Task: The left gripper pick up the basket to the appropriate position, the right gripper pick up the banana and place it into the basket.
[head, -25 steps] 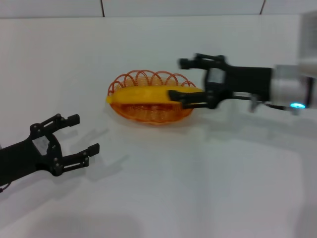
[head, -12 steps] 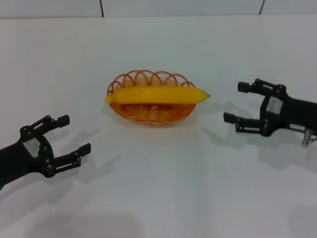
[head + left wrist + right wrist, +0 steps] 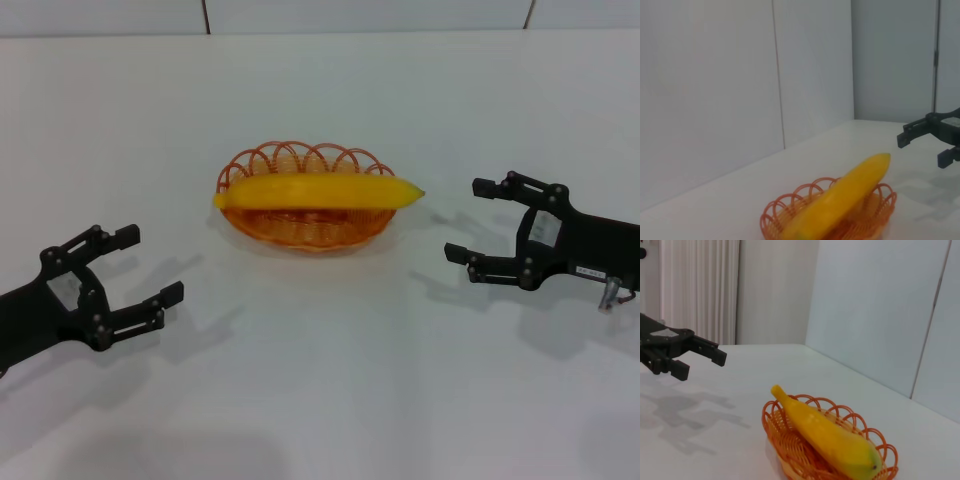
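Lab-like room, bare white table (image 3: 320,400), plain panelled walls (image 3: 715,90), curtain (image 3: 700,290)

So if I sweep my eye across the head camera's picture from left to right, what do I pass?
The left gripper, open and low on the table → the basket with the banana lying across it → the right gripper, also open.
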